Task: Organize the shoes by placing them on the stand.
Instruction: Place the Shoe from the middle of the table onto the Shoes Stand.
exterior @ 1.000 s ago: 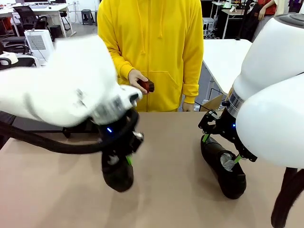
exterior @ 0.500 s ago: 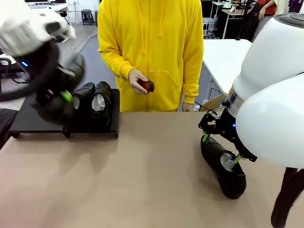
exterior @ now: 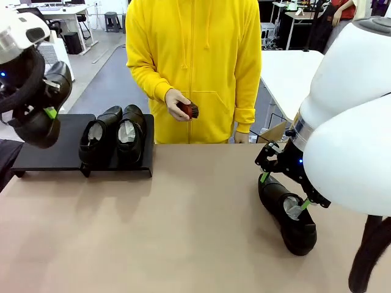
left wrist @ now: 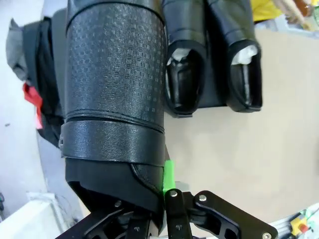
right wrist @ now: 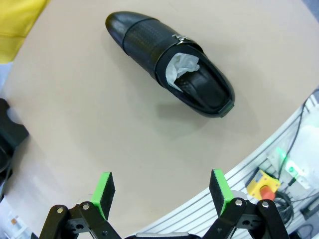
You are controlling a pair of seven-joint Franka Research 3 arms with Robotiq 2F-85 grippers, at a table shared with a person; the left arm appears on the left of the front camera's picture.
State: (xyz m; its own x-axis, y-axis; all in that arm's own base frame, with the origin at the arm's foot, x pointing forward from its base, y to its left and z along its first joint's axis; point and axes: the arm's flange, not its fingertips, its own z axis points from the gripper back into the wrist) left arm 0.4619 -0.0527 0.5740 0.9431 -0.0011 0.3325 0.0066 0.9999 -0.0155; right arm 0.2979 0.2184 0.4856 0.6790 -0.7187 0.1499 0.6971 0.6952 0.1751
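Spanning the front view, the beige worktop [exterior: 183,244] carries a low matte black stand [exterior: 55,160] at ten o'clock, with two glossy black leather shoes [exterior: 113,137] on its three-o'clock half. The left pincer [exterior: 47,108], clenched on a third shoe [exterior: 33,128], hangs above the stand's bare nine-o'clock end. Letting go while the shoe is tilted could tip it off that edge. A fourth shoe [exterior: 287,213] lies at four o'clock, near the released right pincer [right wrist: 162,191].

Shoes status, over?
Left pincer shut on glossy black leather shoe, at left end of flat black stand. Right pincer open above another shoe on beige table. Nothing blocking.
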